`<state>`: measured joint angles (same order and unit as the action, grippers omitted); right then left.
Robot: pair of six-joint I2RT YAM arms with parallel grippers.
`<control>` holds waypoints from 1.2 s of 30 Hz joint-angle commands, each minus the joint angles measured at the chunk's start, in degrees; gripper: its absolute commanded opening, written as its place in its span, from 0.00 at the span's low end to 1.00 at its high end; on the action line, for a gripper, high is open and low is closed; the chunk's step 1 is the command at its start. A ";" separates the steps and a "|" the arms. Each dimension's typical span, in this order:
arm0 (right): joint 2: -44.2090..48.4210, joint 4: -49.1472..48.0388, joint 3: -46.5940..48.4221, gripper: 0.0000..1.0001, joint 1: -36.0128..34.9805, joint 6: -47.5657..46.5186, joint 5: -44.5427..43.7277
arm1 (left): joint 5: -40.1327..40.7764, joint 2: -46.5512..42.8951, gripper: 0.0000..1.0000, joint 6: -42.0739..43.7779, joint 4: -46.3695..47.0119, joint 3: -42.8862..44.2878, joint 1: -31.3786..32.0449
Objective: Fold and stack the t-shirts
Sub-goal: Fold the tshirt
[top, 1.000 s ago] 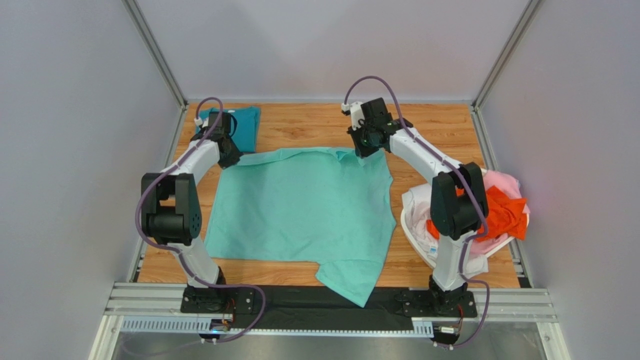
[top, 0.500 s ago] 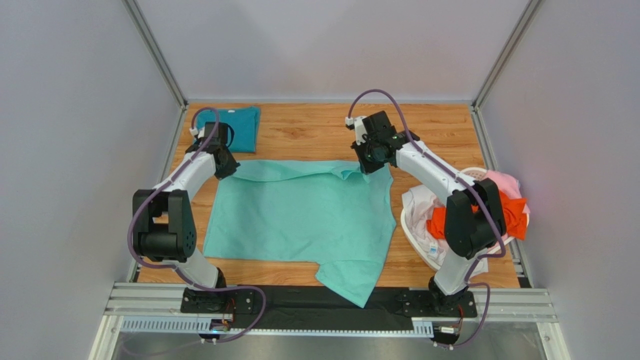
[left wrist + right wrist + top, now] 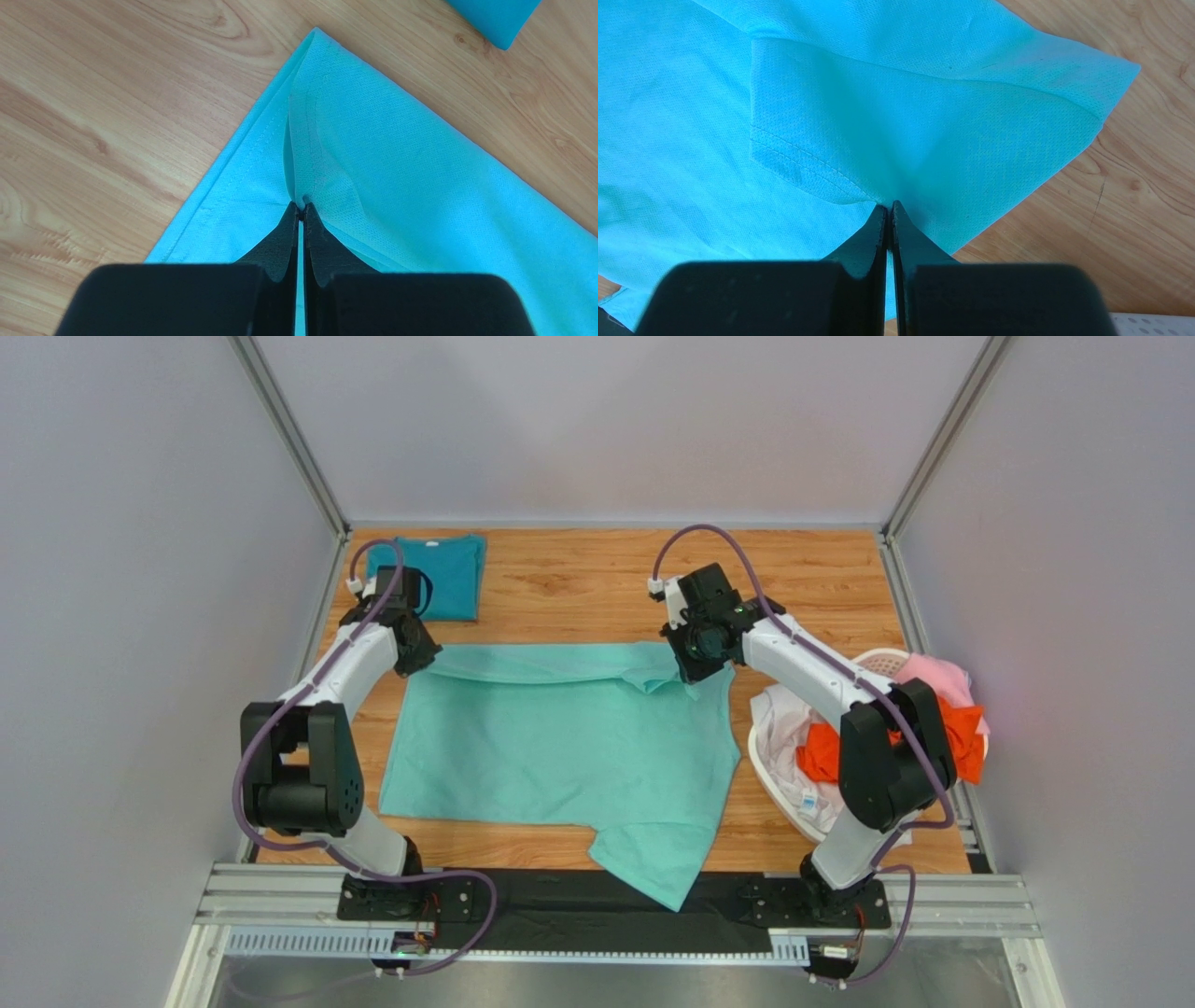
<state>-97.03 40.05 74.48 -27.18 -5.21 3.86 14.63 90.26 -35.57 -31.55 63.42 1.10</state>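
A light mint-aqua t-shirt [image 3: 561,742] lies spread over the middle of the table, its far edge folded toward me as a narrow band [image 3: 547,664]. My left gripper [image 3: 415,655] is shut on the far left corner of that fold; the cloth bunches at its tips [image 3: 302,204]. At the far right corner my right gripper [image 3: 700,661] is shut on the fold as well, cloth pinched at its tips [image 3: 888,204]. A darker teal t-shirt [image 3: 435,574] lies folded at the far left corner. One sleeve [image 3: 659,857] hangs over the near edge.
A white laundry basket [image 3: 774,770] stands at the right, holding orange [image 3: 943,735], pink [image 3: 937,675] and white [image 3: 793,721] t-shirts. Bare wood table [image 3: 575,567] shows beyond the mint shirt. Metal rails run along the near edge [image 3: 617,903].
Both grippers have moved toward me with the shirt's far edge, so the folded band now lies further over the shirt. The teal shirt and basket stayed put.
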 commanded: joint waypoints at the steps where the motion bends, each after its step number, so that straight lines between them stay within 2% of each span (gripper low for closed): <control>1: 3.08 0.02 -0.82 0.01 -0.59 1.52 -1.40 | -0.48 -1.49 0.00 0.42 -1.58 -0.31 -0.31; 16: 5.72 0.82 -8.20 0.06 -4.20 11.71 -7.10 | 1.10 -0.43 0.00 -4.86 -7.47 -2.42 -0.84; 18: 5.45 1.08 -9.17 0.08 -4.72 11.98 -8.16 | 1.54 -0.70 0.07 -4.68 -8.00 -2.60 -0.75; 19: 5.36 1.17 -9.52 0.13 -4.81 12.33 -8.43 | 1.63 -0.96 0.10 -4.59 -8.17 -2.68 -0.75; 21: 5.71 1.17 -10.66 0.27 -5.25 13.03 -8.78 | 2.24 -1.84 0.28 -4.59 -9.05 -2.77 -0.75; 22: 5.80 1.17 -11.02 0.39 -5.43 13.12 -8.87 | 2.24 -2.19 0.35 -4.51 -9.14 -2.95 -0.75; 23: 6.06 1.17 -11.37 0.42 -5.60 13.56 -8.95 | 2.24 -3.32 0.49 -4.42 -9.32 -3.04 -0.75; 24: 6.68 1.17 -11.72 0.44 -5.95 13.48 -8.87 | 1.98 -3.94 0.52 -3.98 -9.41 -3.12 -0.75; 26: 7.38 1.17 -11.81 0.57 -6.31 13.04 -8.08 | 1.10 -5.53 0.62 -3.54 -9.67 -3.12 -0.84; 27: 8.17 1.25 -11.55 0.66 -6.39 12.95 -7.47 | 0.66 -6.14 0.65 -3.19 -9.76 -3.12 -0.75; 29: 9.05 1.25 -11.02 0.81 -6.66 12.86 -6.85 | -1.17 -7.81 0.89 -2.84 -9.76 -3.04 -0.75; 30: 10.19 1.34 -10.50 1.00 -6.92 12.95 -6.41 | -1.88 -8.43 0.99 -2.31 -9.67 -2.95 -0.75; 34: 12.82 0.29 -9.09 1.00 -7.10 17.15 -8.42 | -6.36 -10.45 1.00 -1.87 -9.32 -2.77 -0.75; 36: 13.62 -1.19 -9.00 1.00 -7.19 22.32 -9.65 | -8.82 -10.54 1.00 -1.35 -7.39 -3.12 -0.75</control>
<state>-86.11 41.45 63.20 -34.06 10.39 -3.66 10.52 80.90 -38.46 -40.75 60.03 0.60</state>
